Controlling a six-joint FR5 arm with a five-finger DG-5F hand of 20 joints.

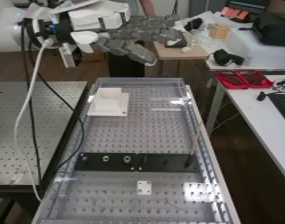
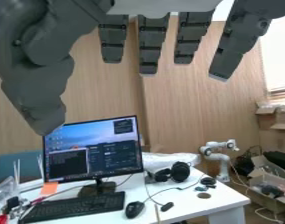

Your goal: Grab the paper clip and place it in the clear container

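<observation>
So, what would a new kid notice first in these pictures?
Probably the big, dark grey robot hand, its fingers stretched out high near the far end of the silvery bench full of holes. Next, maybe the long black strip lying across that bench, and the black-framed computer screen standing on a white desk.

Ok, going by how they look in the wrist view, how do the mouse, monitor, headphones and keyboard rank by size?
Largest to smallest:
monitor
keyboard
headphones
mouse

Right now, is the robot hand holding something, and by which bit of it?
Nothing is held. The robot's hand is up in the air, its fingers straight and apart, with nothing between them and the thumb.
</observation>
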